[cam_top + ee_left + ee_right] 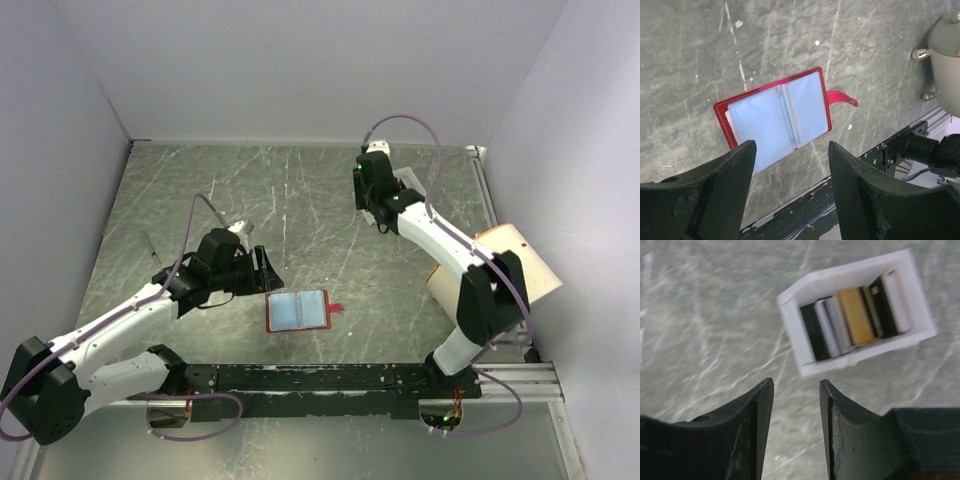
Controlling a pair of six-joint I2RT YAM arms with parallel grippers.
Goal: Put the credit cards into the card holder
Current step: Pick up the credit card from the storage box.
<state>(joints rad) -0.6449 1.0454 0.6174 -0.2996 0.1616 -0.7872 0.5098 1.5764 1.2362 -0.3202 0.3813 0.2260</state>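
**Card holder (298,311) lies open and the cards wait in their box; the task looks barely begun.**

The red card holder lies flat with its pale blue pockets up and its snap tab out to one side. No card shows in it, though a pale one would be hard to tell from the pockets. The credit cards (856,315) stand on edge in a white box (790,315), well beyond the card holder towards the right. By the look of it, every card has yet to be moved. The left gripper (792,150) hangs just left of the card holder, its jaws wide and empty. The right gripper (796,385) hovers near the box, its jaws narrowly parted and holding nothing. The table (300,200) is scratched grey-green stone pattern, with plain pale walls on three sides.
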